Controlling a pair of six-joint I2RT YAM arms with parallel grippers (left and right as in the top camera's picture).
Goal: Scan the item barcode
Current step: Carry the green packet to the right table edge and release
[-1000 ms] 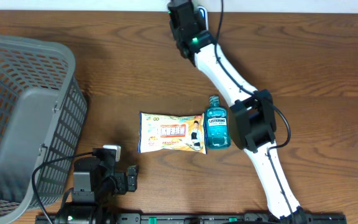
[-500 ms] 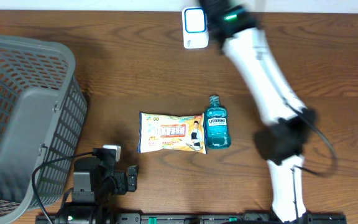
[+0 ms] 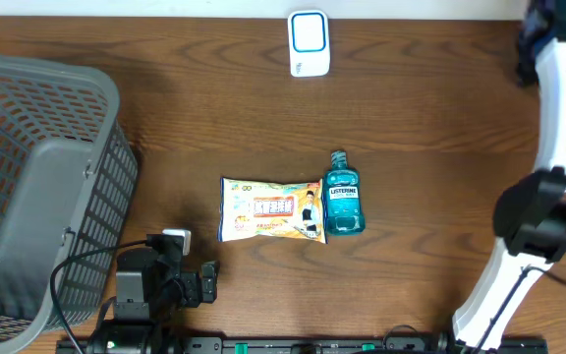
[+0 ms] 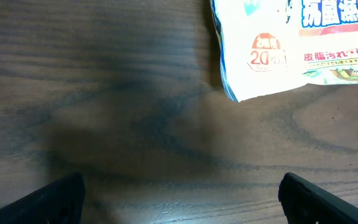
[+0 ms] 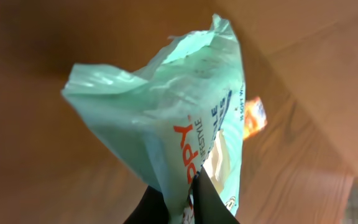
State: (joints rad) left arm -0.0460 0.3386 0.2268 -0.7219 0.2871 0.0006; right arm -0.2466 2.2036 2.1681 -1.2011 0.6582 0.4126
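Right hand (image 5: pixel 188 202) is clamping together on one end of a pale green packet (image 5: pixel 166 118), holding it in the air. Left hand (image 4: pixel 191 202) is hovering low over the table (image 4: pixel 135 124), fingers wide apart, near a white wipes pack (image 4: pixel 291 50). Scanner (image 3: pixel 309 43) is lying at the table's far edge.
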